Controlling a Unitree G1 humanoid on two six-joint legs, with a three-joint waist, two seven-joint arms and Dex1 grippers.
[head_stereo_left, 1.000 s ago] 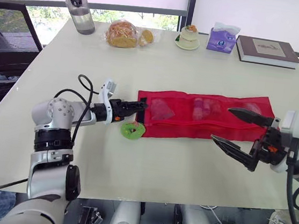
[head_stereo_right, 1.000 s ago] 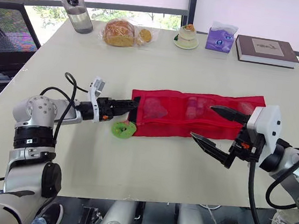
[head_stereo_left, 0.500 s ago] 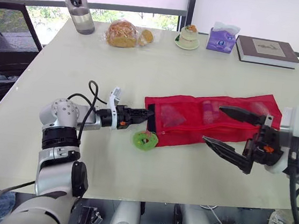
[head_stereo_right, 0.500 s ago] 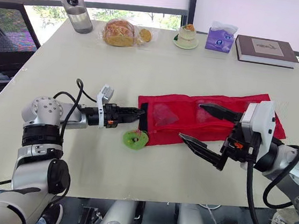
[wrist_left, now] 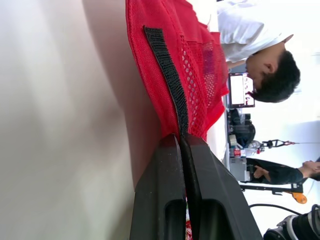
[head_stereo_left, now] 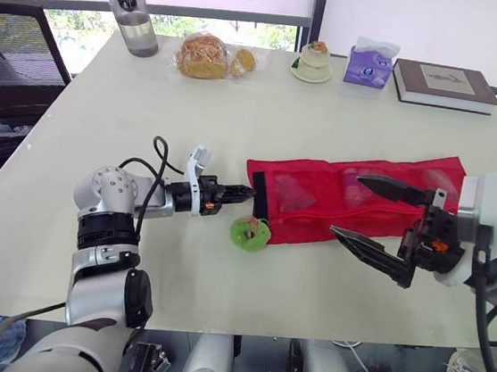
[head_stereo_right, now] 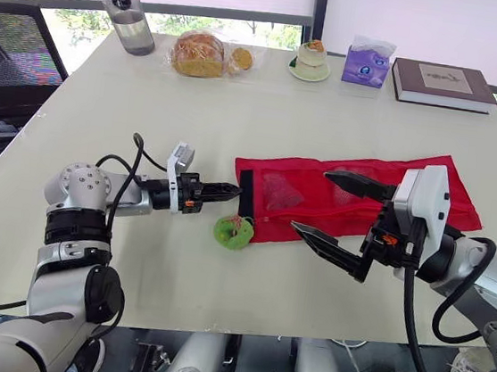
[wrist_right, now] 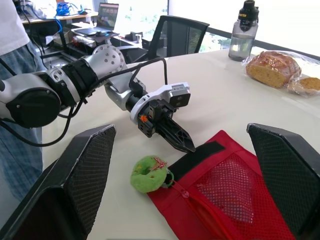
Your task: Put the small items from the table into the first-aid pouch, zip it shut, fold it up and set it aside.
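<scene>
The red mesh first-aid pouch [head_stereo_left: 305, 201] lies flat across the table, with pale items showing through its mesh. A black strip [wrist_left: 165, 65] runs along its left end. My left gripper [head_stereo_left: 246, 191] is shut on that strip, its fingers [wrist_left: 160, 200] pinched together over the black band. A round green item [head_stereo_left: 249, 233] rests on the table against the pouch's near left corner, close under the left gripper. My right gripper [head_stereo_left: 345, 203] hangs open over the pouch's middle and right part, one finger above the far edge and one past the near edge, with nothing between them.
Along the table's far edge stand a water bottle [head_stereo_left: 129, 13], bagged bread [head_stereo_left: 205, 55], a small dessert cup [head_stereo_left: 314, 61], a purple tissue box [head_stereo_left: 370, 63] and a book [head_stereo_left: 444, 84]. A black chair [head_stereo_left: 12, 51] stands at the left. A person [wrist_left: 260, 55] is at the near left of the table.
My left gripper has closed onto the pouch's black end strip and pushed right. The pouch and green item have shifted right with it. The right gripper drifted slightly left, still open.
</scene>
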